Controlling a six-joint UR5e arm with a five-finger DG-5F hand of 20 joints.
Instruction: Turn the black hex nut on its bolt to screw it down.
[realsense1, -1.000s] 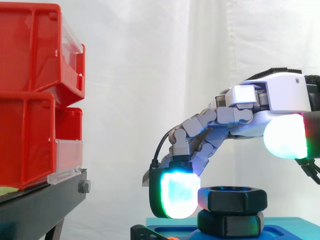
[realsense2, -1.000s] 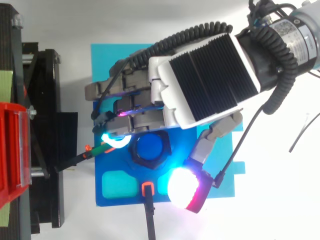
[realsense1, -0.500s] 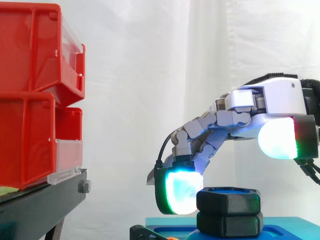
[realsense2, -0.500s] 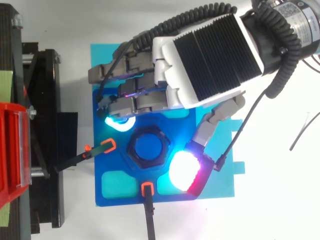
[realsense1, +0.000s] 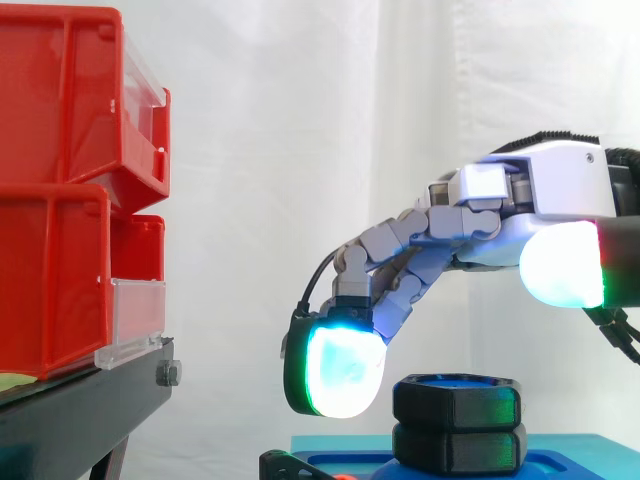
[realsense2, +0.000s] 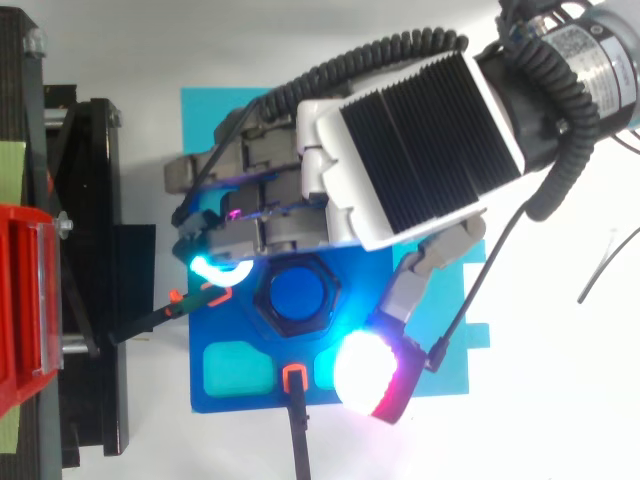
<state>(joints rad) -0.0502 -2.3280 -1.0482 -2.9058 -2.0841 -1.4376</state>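
**Hand open over one nut**

The hand (realsense1: 480, 215) hangs above with fingers loosely spread, gripping nothing. One black hex nut (realsense1: 457, 400) sits on one blue bolt (realsense2: 300, 293), stacked on a second black hex piece (realsense1: 457, 447).

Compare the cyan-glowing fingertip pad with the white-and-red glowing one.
The cyan pad hangs low, just left of the black hex nut in the side view; the white-and-red pad sits higher, to its right. From above they flank the nut on opposite sides. Both belong to the hand; neither touches the nut.
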